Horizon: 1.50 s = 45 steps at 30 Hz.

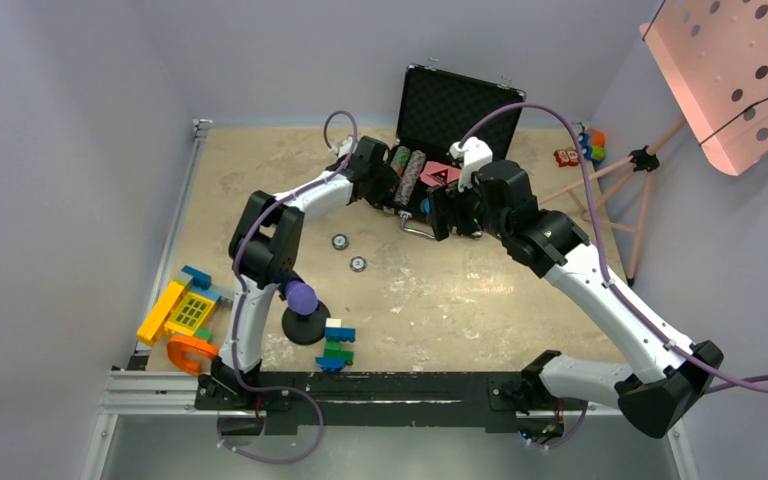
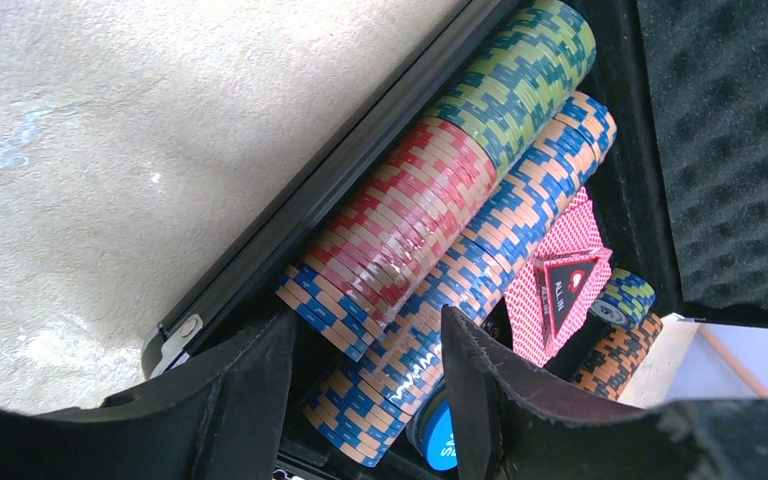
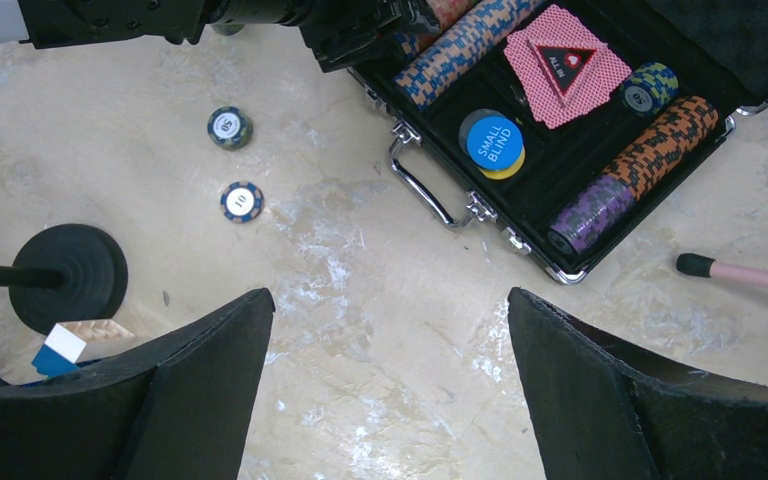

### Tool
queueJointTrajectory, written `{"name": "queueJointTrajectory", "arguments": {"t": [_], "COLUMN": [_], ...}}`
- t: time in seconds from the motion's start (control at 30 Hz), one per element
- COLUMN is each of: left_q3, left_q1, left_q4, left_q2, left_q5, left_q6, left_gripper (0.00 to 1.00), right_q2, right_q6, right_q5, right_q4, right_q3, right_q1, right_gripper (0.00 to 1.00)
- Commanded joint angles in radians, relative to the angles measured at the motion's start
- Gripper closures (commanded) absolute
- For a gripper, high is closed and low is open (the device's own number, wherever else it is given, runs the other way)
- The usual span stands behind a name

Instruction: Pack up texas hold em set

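The black case point(image 1: 449, 101) stands open at the back of the table, its foam lid upright. In the left wrist view it holds rows of striped chips point(image 2: 430, 190), pink cards point(image 2: 560, 270) and a blue button point(image 2: 440, 440). My left gripper point(image 2: 368, 345) is open, its fingers either side of the near end of the blue-orange chip row point(image 2: 400, 370) at the case's left end point(image 1: 388, 188). My right gripper point(image 3: 388, 295) is open over bare table in front of the case's handle point(image 3: 428, 190). Two loose chips point(image 3: 229, 127) point(image 3: 241, 201) lie on the table left of the case.
A purple-tipped object on a black round base point(image 1: 303, 312) and a toy-brick figure point(image 1: 338, 345) stand near the front. Yellow and orange toys point(image 1: 180, 315) lie at the front left. A pink rod with a black tip point(image 3: 740, 273) lies right of the case.
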Motion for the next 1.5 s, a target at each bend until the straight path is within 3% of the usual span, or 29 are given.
{"name": "queueJointTrajectory", "arguments": {"t": [0.0, 0.33, 1.03, 1.47], "left_q3": [-0.007, -0.088, -0.214, -0.279], "left_q1": [0.001, 0.0, 0.005, 0.005], "left_q4": [0.157, 0.165, 0.214, 0.176], "left_q2": [-0.019, -0.101, -0.221, -0.429], "left_q5": [-0.018, -0.005, -0.005, -0.033], "left_q6": [0.047, 0.08, 0.135, 0.457], "left_gripper": [0.4, 0.32, 0.31, 0.25], "right_q2": [0.002, 0.002, 0.01, 0.007], "right_q6": [-0.007, -0.007, -0.008, -0.012], "right_q5": [0.006, 0.014, 0.028, 0.031], "right_q4": [0.033, 0.031, 0.023, 0.024], "right_q3": [0.0, 0.0, 0.001, 0.001], "right_q1": [-0.002, -0.002, -0.002, -0.003], "right_gripper": [0.1, 0.1, 0.1, 0.09]}}
